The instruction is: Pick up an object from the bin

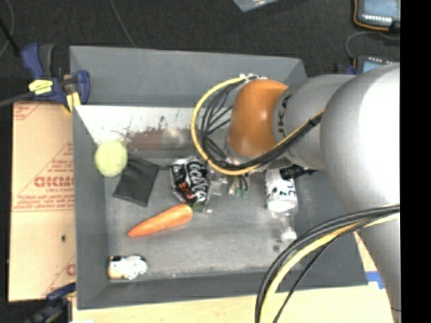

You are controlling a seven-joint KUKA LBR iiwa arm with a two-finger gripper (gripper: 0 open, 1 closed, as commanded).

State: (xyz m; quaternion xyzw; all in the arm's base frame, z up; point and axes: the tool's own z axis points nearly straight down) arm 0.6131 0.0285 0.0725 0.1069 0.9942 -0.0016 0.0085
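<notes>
Arm [316,130] sits beside crushed dark can [188,182], carrot [161,221] just below. I can't tell the jaws' state; I'd centre over the can before closing.

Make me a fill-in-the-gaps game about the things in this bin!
The long carrot is coloured ____.
In the camera view, the yellow-green ball lies on the ____ side of the bin.
The crushed can lies just ____ the carrot in the view.
Between ball and can lies a flat square coloured ____.
Missing words: orange; left; above; black.
</notes>
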